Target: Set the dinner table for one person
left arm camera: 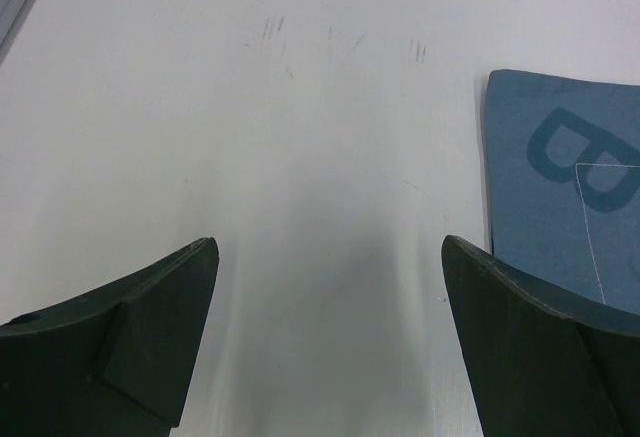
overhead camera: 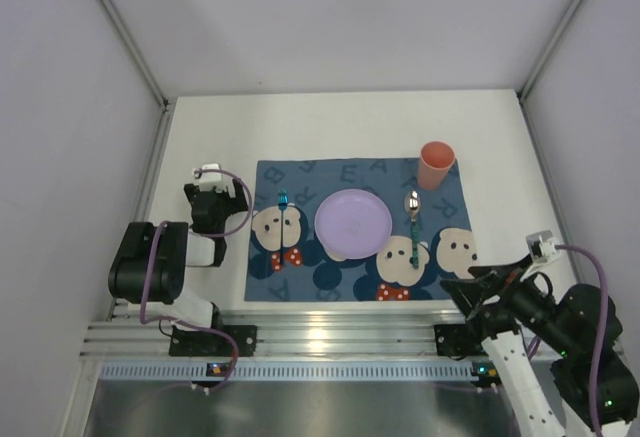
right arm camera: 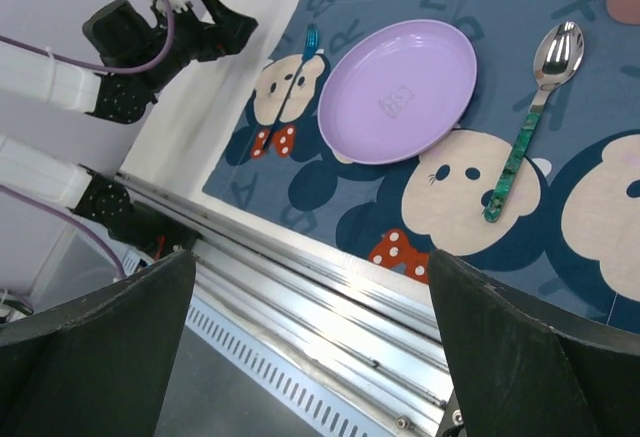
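The white dinner table (overhead camera: 330, 127) carries a blue cartoon-mouse placemat (overhead camera: 330, 282). On the mat lie a purple plate (overhead camera: 353, 223), a blue fork (overhead camera: 283, 200) to its left, a green-handled spoon (overhead camera: 412, 227) to its right, and a salmon cup (overhead camera: 436, 164) at the far right corner. My left gripper (overhead camera: 213, 195) is open and empty, low over bare table (left arm camera: 300, 107) left of the mat's corner (left arm camera: 560, 187). My right gripper (overhead camera: 462, 292) is open and empty above the near rail. Its wrist view shows the plate (right arm camera: 398, 89), fork (right arm camera: 308, 45) and spoon (right arm camera: 525, 137).
An aluminium rail (overhead camera: 330, 332) runs along the table's near edge and also shows in the right wrist view (right arm camera: 330, 297). Grey walls enclose the table on the left, right and far sides. The left arm (right arm camera: 130, 37) shows in the right wrist view.
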You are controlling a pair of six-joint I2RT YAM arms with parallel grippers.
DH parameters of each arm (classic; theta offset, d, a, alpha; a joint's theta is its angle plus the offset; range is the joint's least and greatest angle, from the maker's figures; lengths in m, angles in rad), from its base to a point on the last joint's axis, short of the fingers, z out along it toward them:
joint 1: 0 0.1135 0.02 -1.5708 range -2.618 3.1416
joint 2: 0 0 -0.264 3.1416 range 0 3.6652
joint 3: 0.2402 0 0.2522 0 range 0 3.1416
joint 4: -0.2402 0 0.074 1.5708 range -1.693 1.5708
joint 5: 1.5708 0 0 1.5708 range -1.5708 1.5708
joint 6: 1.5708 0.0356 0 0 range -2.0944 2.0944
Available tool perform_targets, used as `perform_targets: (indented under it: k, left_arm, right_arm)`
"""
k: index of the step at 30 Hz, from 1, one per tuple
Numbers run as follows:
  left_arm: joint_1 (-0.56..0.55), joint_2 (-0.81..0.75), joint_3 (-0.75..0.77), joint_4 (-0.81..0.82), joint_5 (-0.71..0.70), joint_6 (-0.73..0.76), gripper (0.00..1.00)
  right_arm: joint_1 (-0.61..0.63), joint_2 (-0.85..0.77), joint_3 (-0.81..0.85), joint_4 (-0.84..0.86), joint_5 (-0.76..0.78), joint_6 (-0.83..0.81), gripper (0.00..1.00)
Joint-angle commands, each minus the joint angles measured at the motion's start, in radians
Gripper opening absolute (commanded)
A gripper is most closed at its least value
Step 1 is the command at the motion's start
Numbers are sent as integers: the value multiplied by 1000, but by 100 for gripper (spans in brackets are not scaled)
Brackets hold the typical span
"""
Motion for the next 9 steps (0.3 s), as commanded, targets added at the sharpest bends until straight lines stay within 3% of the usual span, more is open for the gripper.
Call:
perform_targets:
  k: [1,9]
  left_arm:
    - [-1,-6,-5,95,16,-5,98]
    - [-1,-4,-5,96,14,-5,98]
  right_arm:
    - [6,-40,70,-71,11,30,100]
    - [3,-86,196,-226,97,50,100]
